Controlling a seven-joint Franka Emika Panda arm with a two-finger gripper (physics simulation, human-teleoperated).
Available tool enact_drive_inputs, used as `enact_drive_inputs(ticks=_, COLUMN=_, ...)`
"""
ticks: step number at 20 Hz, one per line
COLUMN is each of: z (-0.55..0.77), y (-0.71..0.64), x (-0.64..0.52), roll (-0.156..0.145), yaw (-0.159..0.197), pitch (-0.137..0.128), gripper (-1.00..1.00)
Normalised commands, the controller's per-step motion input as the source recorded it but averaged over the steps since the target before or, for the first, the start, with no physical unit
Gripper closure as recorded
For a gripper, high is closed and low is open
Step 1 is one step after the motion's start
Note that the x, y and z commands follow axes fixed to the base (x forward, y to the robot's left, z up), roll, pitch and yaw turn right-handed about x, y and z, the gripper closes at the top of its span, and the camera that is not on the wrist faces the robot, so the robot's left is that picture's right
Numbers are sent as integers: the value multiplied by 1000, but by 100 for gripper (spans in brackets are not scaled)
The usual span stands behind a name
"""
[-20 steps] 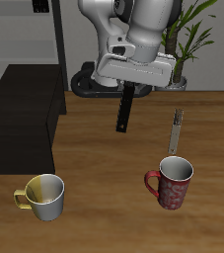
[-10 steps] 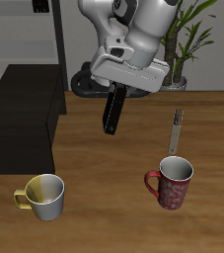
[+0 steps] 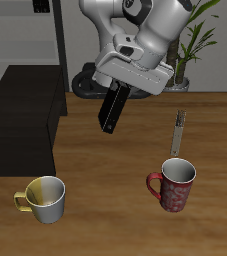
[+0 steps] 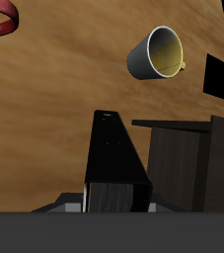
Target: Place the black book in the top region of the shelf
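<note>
My gripper (image 3: 119, 88) is shut on the black book (image 3: 111, 109) and holds it in the air above the table, hanging tilted below the fingers. In the wrist view the black book (image 4: 113, 168) fills the space between the fingers, with its pale page edge showing. The shelf (image 3: 25, 115) is a large black box standing on the table, off to the side of the book and lower than it. Its flat faces also show in the wrist view (image 4: 187, 158).
A yellow-lined grey mug (image 3: 45, 198) stands near the table's front edge in front of the shelf. A red mug (image 3: 173, 184) stands off to the right of it. A narrow grey-brown upright strip (image 3: 178, 132) stands behind it. A tall grey rack (image 3: 45, 40) and a plant (image 3: 193, 40) are at the back.
The gripper has carried the black book sideways toward the shelf and a little higher, and the book has tilted more.
</note>
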Motion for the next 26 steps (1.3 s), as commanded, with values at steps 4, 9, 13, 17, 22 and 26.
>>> enact_drive_inputs(ticks=4, z=84, y=-88, x=-67, roll=-105, yaw=5, pitch=1, gripper=100)
enact_drive_inputs(ticks=9, z=37, y=52, x=41, roll=-63, yaw=11, pitch=11, gripper=100)
enact_drive_inputs(ticks=13, z=-43, y=-9, x=129, roll=-114, yaw=7, pitch=7, gripper=100)
enact_drive_inputs(ticks=17, z=-254, y=-22, x=-19, roll=-106, yaw=24, pitch=47, gripper=100)
enact_drive_inputs(ticks=22, z=-132, y=85, x=-151, roll=-75, yaw=-7, pitch=9, gripper=100)
enact_drive_inputs(ticks=26, z=-39, y=160, x=-204, roll=-47, yaw=-8, pitch=-6, gripper=100)
